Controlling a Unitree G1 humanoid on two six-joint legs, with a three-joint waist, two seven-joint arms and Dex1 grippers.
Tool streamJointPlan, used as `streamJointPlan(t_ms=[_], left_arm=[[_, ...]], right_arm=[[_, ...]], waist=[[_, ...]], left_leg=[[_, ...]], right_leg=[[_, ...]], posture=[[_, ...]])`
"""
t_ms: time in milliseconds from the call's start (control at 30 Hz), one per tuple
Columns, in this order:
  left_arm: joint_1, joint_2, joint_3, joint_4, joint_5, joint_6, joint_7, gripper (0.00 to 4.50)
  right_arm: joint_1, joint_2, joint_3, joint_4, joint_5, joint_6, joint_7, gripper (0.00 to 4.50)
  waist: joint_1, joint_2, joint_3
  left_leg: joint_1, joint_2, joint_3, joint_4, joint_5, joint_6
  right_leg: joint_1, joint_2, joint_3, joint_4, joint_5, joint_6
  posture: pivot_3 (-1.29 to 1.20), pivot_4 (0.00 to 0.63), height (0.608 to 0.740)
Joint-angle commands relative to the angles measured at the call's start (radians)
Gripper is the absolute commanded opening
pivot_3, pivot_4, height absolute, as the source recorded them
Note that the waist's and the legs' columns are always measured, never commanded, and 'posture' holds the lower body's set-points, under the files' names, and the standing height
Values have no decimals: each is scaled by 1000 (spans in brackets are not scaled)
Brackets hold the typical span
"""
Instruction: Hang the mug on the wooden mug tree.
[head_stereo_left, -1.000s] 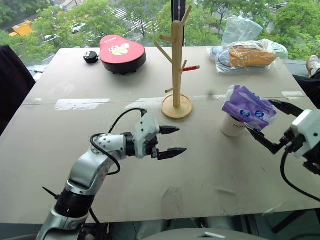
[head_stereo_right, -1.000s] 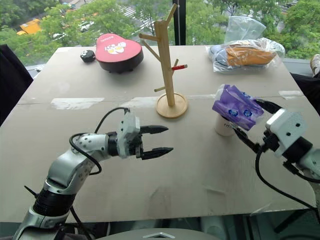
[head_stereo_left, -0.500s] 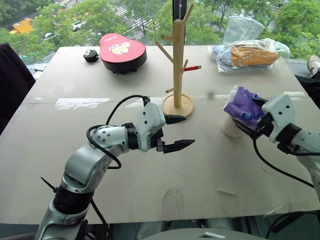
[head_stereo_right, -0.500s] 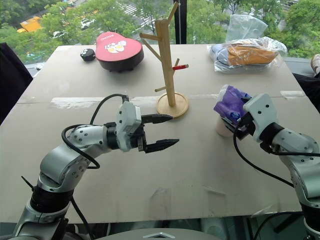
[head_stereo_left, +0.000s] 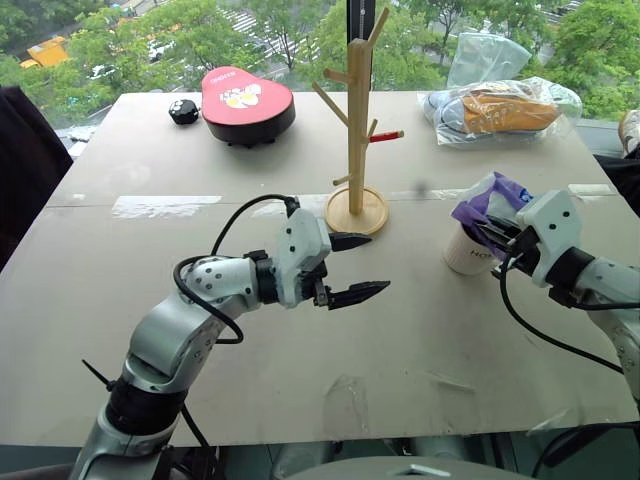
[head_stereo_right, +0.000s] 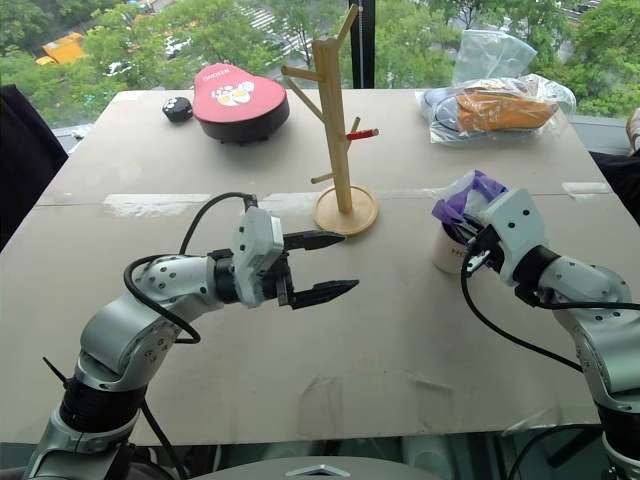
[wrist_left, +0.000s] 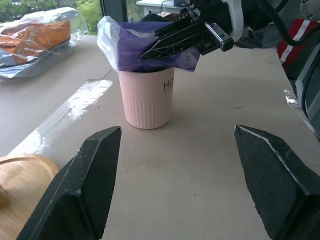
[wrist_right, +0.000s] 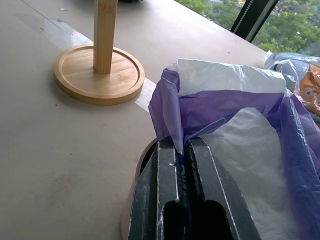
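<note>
Upright pink mug (wrist_left: 147, 98) stuffed with purple packet (wrist_left: 150, 47)

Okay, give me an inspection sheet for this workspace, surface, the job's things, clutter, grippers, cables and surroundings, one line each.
Surface: grey table, glossy tape strips across it.
Job's things: mug upright on the right side, purple packet stuffed in its mouth; mug tree upright mid-table, pegs bare but for something red on one.
Clutter: red-lidded box, small black item beside it, bagged goods at the far right.
Grippers: left gripper open, in the air left of the mug; right gripper shut on the packet above the mug.
Cables: black cable looped over the left wrist; another hangs under the right wrist.
Surroundings: window with trees beyond the table.
</note>
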Motion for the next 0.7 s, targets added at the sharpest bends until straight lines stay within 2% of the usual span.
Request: streamJointPlan(t_ms=[33,167,300,400,567,600,667,700], left_arm=[[-42,-24,10,-14,-22,-23,1,3693],[-81,-57,-10,-2,-28,-20,-7,3693],[-118,-122,-59,33,-24,-29,-13,3693],[-135,-162,-95,58,-7,-44,-17,3693],[-249,-342,-218,226,100,-151,10,3693],[-266,-368,-231,254,119,-173,14,3693],[-292,-404,-247,300,149,-211,12,3693],[-303,-419,-252,320,160,-228,8,3693]], right_arm=[[-35,-26,-83,-40,28,14,8,36],[-49,-96,-214,-46,59,51,29,36],[9,-186,-358,39,40,53,82,36],[56,-213,-395,108,15,30,104,36],[122,-210,-355,416,-116,-112,86,36],[120,-210,-348,467,-136,-145,81,552],[123,-207,-352,524,-144,-203,101,1160],[120,-202,-367,541,-143,-223,98,1677]], waist=[[0,0,0],[2,0,0],[4,0,0],[0,0,0],[3,0,0],[2,0,0],[0,0,0],[-3,0,0]], left_leg=[[0,0,0,0,0,0],[0,0,0,0,0,0],[-1,-1,0,0,0,0],[-1,-1,1,1,0,0],[0,-2,2,5,0,0],[0,-2,2,7,0,0],[1,-2,4,7,0,0],[1,-2,4,7,0,0]], right_leg=[[0,0,0,0,0,0],[0,0,0,0,0,0],[0,0,-1,-1,0,0],[1,-1,0,-1,0,0],[2,0,1,3,0,0],[2,2,1,4,1,1],[2,3,3,5,1,1],[2,3,3,5,1,1]], posture=[[0,150,740],[0,150,740],[0,150,740],[0,150,740],[0,150,740],[0,150,740],[0,150,740],[0,150,740]])
